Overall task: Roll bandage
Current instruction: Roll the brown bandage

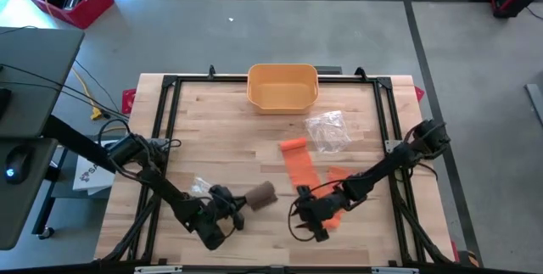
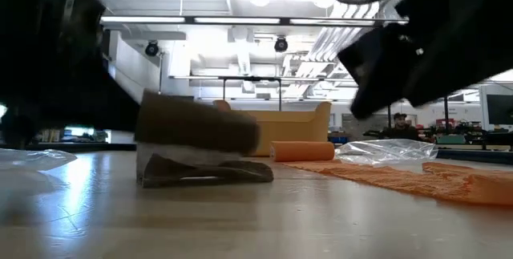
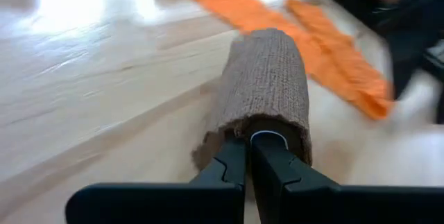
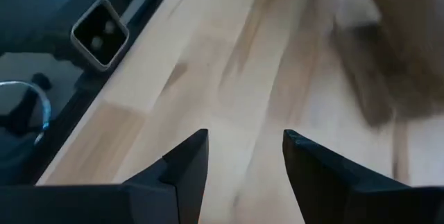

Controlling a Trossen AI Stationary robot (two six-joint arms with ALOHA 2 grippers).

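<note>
Brown bandage roll (image 3: 267, 89) pinched by left end effector (image 3: 248, 156).
Right end effector (image 4: 239, 158), fingers spread, hovers over the worktop (image 1: 221, 130) beside the orange bandage (image 1: 299, 165).

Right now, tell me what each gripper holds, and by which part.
The left gripper is shut on the brown bandage roll, pinching the edge of its near end. The right gripper is open and holds nothing.

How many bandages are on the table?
2. A brown bandage roll lies near the table's front, gripped by the left end effector. An orange bandage, mostly unrolled, stretches from mid-table toward the right end effector. Plastic wrappers could hide more.
</note>
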